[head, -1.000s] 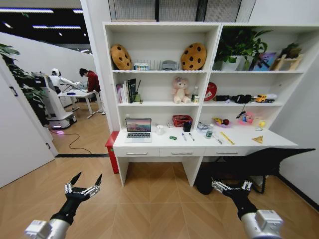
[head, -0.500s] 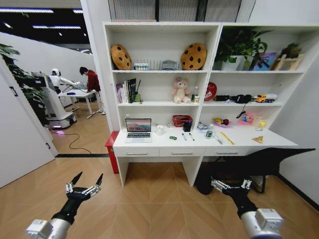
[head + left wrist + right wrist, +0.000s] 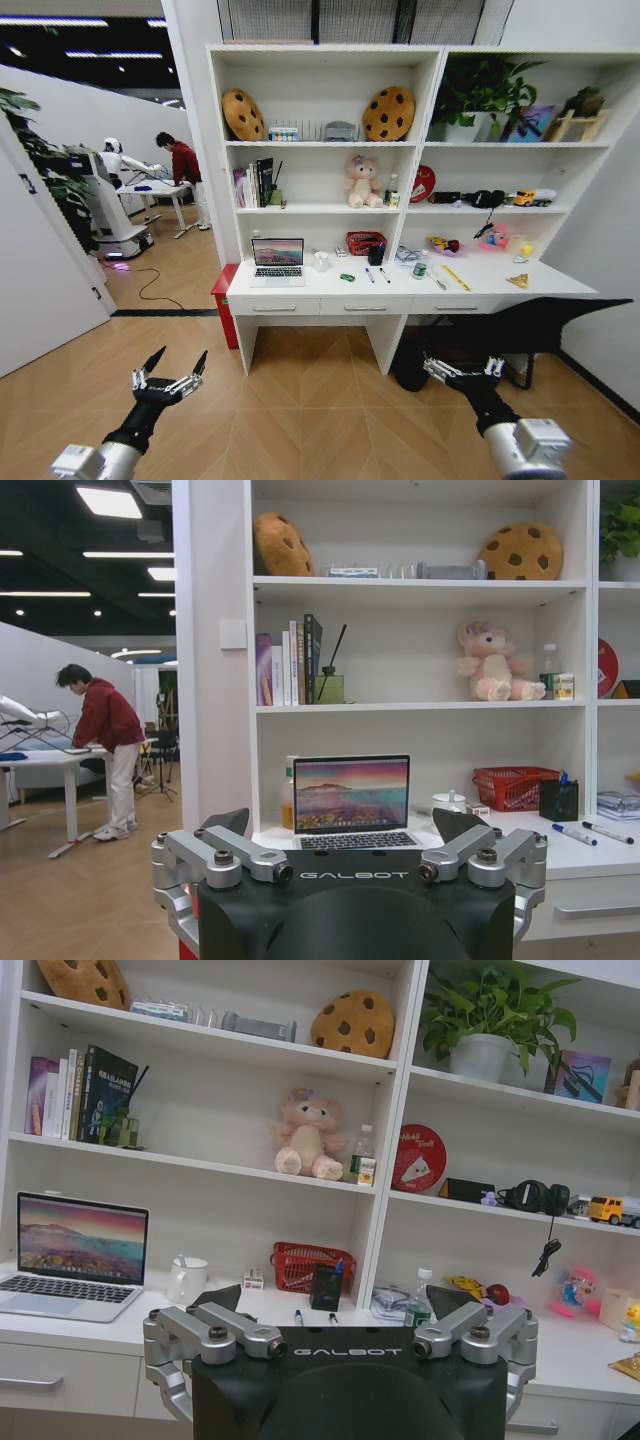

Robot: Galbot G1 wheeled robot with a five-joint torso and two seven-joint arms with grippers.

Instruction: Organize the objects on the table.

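White shelving rises behind the table (image 3: 500,283). Our left gripper (image 3: 168,371) and right gripper (image 3: 462,371) are held well above table height, jaws spread wide, holding nothing. Well ahead on the table we see the laptop (image 3: 278,261), green toy car (image 3: 347,277), pens (image 3: 376,274) and green-capped bottle (image 3: 420,267).

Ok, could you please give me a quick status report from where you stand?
Left gripper and right gripper open, empty, well above desk height, short of the desk. Laptop, pens, bottle untouched on top. Bare floor ahead.
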